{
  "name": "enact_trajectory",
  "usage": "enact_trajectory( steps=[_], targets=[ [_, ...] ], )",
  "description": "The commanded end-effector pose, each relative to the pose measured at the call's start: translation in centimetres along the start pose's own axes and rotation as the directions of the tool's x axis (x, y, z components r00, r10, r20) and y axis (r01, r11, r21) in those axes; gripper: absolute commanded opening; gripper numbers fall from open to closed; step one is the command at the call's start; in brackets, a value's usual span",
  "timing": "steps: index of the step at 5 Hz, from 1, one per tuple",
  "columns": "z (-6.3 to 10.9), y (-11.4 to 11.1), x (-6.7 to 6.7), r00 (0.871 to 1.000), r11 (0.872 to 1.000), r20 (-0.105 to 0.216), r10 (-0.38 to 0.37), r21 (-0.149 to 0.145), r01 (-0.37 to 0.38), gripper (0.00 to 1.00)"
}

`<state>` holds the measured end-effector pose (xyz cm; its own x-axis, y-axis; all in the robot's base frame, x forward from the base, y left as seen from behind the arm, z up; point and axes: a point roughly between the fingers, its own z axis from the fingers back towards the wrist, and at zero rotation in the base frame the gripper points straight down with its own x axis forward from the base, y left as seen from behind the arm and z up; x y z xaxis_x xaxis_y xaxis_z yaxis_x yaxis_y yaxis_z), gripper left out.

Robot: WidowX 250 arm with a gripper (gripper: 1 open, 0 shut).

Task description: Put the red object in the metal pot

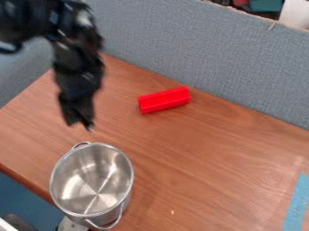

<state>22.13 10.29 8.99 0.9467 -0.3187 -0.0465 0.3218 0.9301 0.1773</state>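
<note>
The red object (164, 99) is a small elongated block lying on the brown table, toward the back centre, with nothing touching it. The metal pot (92, 185) stands upright near the front edge, shiny and with nothing inside. My gripper (81, 118) hangs on the black arm at the left, pointing down, above the table and just behind the pot's left rim. It is well to the left of the red object. Its fingers look shut with nothing between them.
A blue-grey partition wall (229, 54) runs along the back of the table (218, 171). The table's left edge drops to a blue floor. A light blue strip (302, 203) lies at the right edge.
</note>
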Motion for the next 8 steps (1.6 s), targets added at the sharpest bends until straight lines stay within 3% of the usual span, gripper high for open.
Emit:
enact_trajectory(
  steps=[1,2,3,4,5,6,7,8],
  targets=[
    [1.6,0.1,0.4,0.991,0.991,0.005,0.135,0.005,-0.135,0.00],
    [1.0,1.9,0.2,0.951,0.951,-0.030,0.307,-0.034,-0.307,0.00],
    [-2.0,0.9,-0.9,0.967,0.966,-0.019,0.253,-0.055,-0.253,0.00],
    [-1.3,-1.4,-3.0,0.986,0.987,0.054,0.160,-0.022,-0.159,0.00],
    [-5.3,-1.3,-4.6,0.989,0.990,0.045,0.141,-0.038,-0.139,0.00],
    [-3.7,-3.9,-1.2,0.995,0.999,0.099,-0.031,-0.018,0.033,0.00],
    [-3.3,-6.3,1.0,0.979,0.989,0.149,-0.142,-0.005,0.145,0.00],
    [-3.6,-2.8,0.0,0.988,0.996,0.133,-0.083,-0.012,0.086,0.00]
  ],
)
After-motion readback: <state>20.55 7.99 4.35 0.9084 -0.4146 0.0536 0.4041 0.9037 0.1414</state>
